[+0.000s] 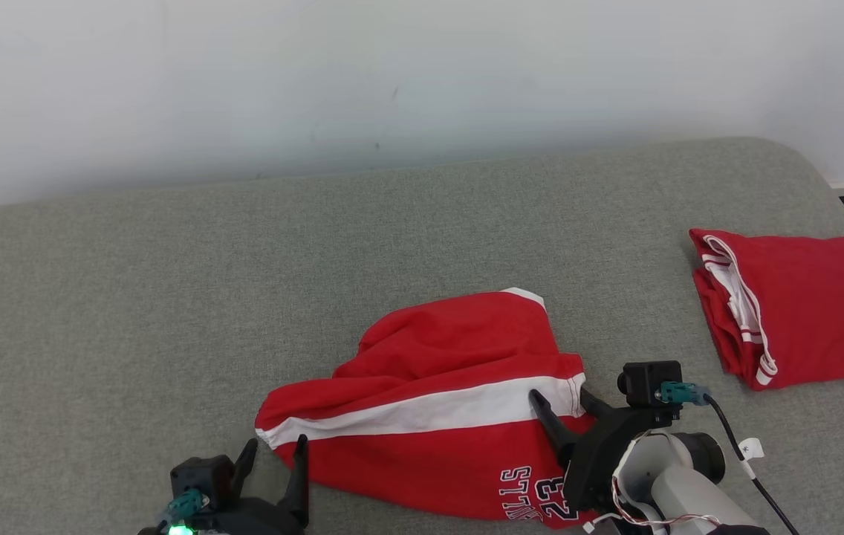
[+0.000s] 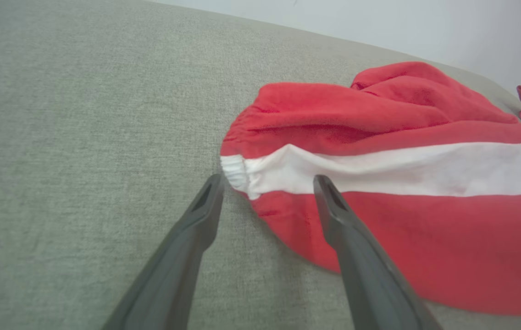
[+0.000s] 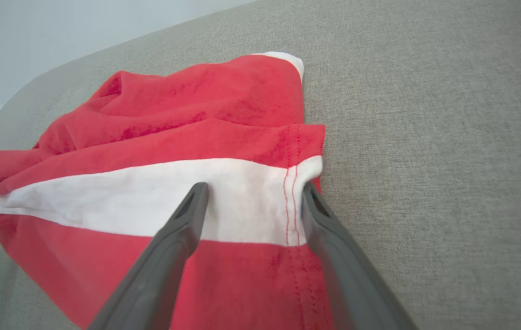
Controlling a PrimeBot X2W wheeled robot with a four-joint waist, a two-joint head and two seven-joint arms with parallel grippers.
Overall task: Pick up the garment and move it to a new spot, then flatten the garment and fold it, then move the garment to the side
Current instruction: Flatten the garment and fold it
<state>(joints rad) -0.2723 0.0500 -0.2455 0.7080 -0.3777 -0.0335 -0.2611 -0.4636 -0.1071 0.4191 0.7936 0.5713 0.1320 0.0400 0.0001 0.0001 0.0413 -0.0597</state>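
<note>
At the near edge of the grey padded surface point(image 1: 132, 297), the left gripper point(image 1: 276, 443) is seen with its fingers spread wide and nothing held between them. Its fingertips are positioned at the left end of the white stripe point(image 2: 402, 167) of the red garment point(image 1: 437, 349). The right gripper point(image 1: 560, 395) is likewise spread wide and empty, its fingers set over the stitched right hem of the same stripe; whether fabric is touched cannot be determined. The garment is laid crumpled at the front centre of the surface, between the two grippers, with printed lettering point(image 1: 533, 494) at its near right corner. Farther back on the right, well apart, a second red garment point(image 1: 801, 297) is laid folded. A pale wall point(image 1: 392, 74) is seen beyond.
</note>
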